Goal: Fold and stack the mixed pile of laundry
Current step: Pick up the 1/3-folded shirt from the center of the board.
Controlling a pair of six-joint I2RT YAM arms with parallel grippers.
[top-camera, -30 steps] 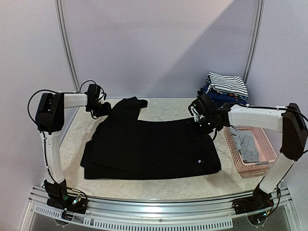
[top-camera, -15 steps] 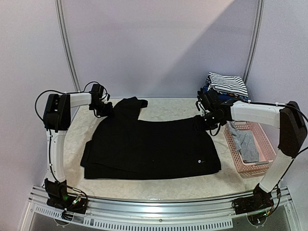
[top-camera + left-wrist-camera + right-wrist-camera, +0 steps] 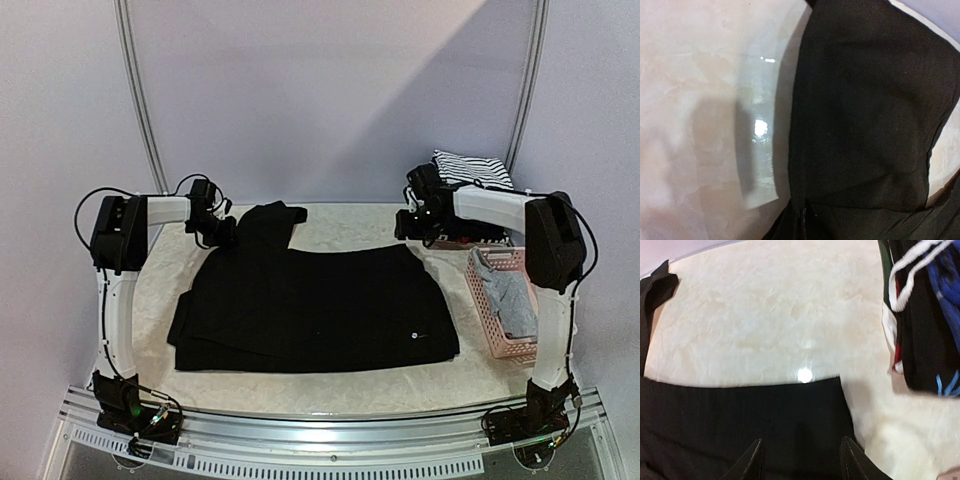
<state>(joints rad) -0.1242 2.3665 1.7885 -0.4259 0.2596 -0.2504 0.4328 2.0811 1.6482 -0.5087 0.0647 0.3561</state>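
Black garment (image 3: 310, 305) lies flat on the table (image 3: 340, 222), long side running left-right. My left gripper (image 3: 215, 230) is pressed together at its far-left corner (grabbing cloth? can't tell), while the right gripper (image 3: 801, 440) sits spread just over the far-right corner.

Top view bright, even, sharp; lighter diagonal band on back wall (image 3: 400, 90). Black garment (image 3: 310, 310) almost without detail. Left wrist blurred, glare on pale strip (image 3: 760, 127). Right wrist soft, glare spot on table (image 3: 770, 320).
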